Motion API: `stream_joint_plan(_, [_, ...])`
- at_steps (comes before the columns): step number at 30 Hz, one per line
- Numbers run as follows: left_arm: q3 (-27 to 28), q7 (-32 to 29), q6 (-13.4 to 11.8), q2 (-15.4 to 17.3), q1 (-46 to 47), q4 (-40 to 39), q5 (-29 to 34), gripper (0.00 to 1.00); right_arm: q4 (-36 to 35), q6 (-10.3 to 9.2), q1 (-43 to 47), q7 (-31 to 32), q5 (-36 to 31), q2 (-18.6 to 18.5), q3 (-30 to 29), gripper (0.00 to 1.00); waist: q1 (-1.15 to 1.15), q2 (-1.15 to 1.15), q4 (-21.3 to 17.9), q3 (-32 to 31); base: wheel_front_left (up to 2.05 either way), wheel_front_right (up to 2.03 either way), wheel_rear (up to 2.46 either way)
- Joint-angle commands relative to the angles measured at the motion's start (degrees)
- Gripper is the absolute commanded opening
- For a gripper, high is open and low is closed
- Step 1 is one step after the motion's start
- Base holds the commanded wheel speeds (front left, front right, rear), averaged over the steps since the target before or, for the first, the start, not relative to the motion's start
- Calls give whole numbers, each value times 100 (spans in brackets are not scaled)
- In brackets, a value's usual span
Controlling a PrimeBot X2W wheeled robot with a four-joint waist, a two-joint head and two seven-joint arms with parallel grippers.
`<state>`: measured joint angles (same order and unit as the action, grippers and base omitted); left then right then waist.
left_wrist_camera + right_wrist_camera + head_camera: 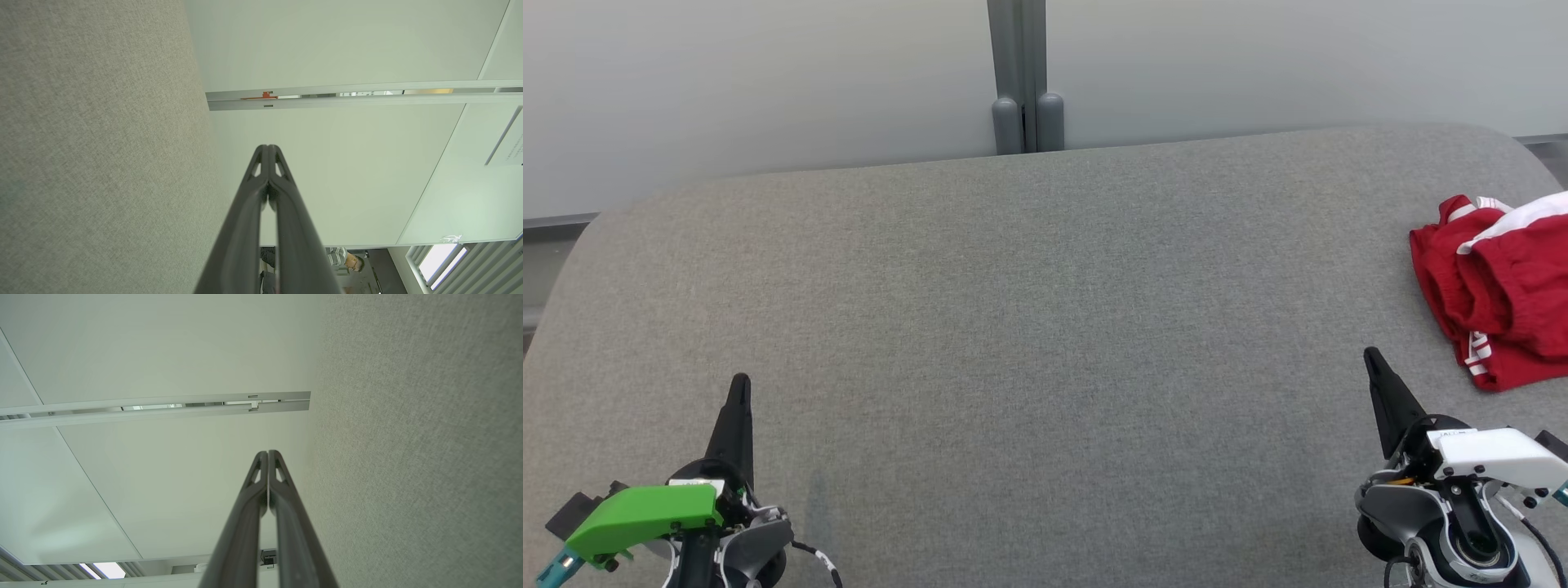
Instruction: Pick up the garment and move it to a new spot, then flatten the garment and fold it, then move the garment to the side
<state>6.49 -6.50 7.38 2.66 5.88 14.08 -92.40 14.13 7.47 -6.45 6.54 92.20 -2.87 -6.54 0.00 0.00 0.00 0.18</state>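
Resting our left tool (pixel 738 382) and right tool (pixel 1373 354) shut and empty, we see the red-and-white cloth garment (pixel 1503 302) bunched at the grey surface (pixel 1045 310) side.

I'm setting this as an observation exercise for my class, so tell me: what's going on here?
A two-armed robot faces a grey fabric-covered table. A red garment with white stripes lies bunched at the table's right edge, partly cut off in the head view. The left gripper, under a green cover, and the right gripper, under a white cover, are at the near side of the table, fingers shut and holding nothing. Neither touches the garment.
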Motion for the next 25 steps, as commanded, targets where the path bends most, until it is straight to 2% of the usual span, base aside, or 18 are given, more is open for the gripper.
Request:
stream_joint_plan(1, [17,-27,22,40,65,-11,-4,0,-32,4,49,17,38,0,-8,0,0,0,0,0,0,0,0])
stream_joint_plan(25, [16,-27,23,40,65,-11,-4,0,-32,3,49,16,39,0,-8,0,0,0,0,0,0,0,0])
